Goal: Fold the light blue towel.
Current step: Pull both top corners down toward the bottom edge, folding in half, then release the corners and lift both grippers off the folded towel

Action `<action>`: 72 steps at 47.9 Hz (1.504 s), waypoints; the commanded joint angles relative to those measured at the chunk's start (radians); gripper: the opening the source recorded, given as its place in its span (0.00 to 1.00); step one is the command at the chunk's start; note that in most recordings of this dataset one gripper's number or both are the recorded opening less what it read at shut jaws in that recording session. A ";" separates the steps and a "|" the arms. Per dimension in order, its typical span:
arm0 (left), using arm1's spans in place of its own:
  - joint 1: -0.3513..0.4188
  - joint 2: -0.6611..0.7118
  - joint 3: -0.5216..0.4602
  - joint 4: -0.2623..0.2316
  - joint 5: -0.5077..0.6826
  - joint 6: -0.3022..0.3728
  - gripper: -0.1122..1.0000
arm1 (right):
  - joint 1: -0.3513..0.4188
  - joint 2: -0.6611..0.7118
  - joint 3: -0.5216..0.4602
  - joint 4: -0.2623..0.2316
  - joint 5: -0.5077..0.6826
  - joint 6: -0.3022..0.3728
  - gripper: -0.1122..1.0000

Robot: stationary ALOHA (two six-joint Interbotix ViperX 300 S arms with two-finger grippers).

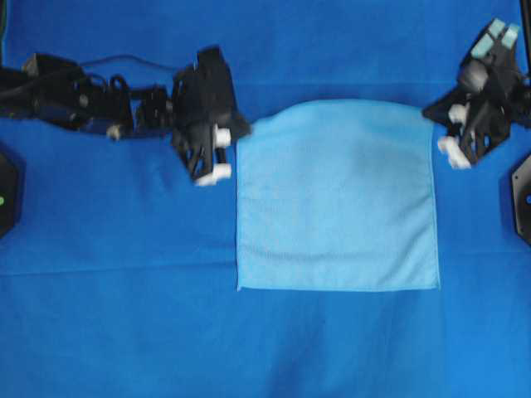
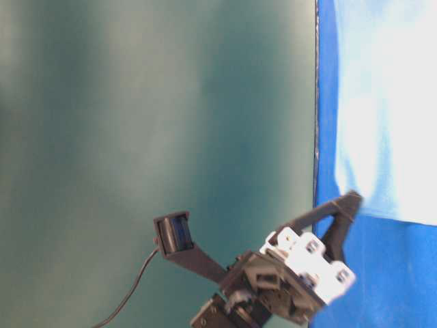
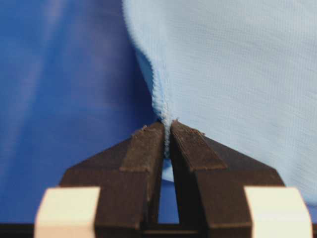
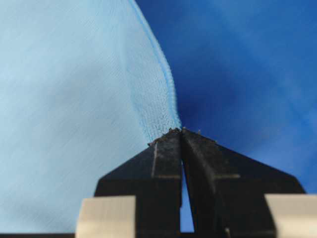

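Observation:
The light blue towel is spread on the royal-blue table cover, with its near edge flat at the front. My left gripper is shut on the towel's far-left corner. In the left wrist view the stitched hem runs down into the closed tips of that gripper. My right gripper is shut on the far-right corner, and the right wrist view shows the towel pinched at that gripper's tips. The far edge bows slightly between the two grips.
The royal-blue sheet covers the whole table around the towel. Black arm bases stand at the left edge and the right edge. In the table-level view one arm reaches to the towel against a green backdrop.

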 commanded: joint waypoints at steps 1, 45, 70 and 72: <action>-0.055 -0.037 0.003 0.002 0.017 -0.002 0.12 | 0.081 -0.035 0.000 0.012 0.040 0.031 0.11; -0.420 0.043 -0.066 0.002 0.064 -0.206 0.12 | 0.744 0.077 -0.015 0.028 0.058 0.469 0.11; -0.451 0.071 -0.086 0.002 0.078 -0.206 0.12 | 0.827 0.198 -0.058 0.026 -0.021 0.520 0.11; -0.448 0.072 -0.086 0.002 0.080 -0.206 0.12 | 0.825 0.202 -0.058 0.026 -0.021 0.522 0.11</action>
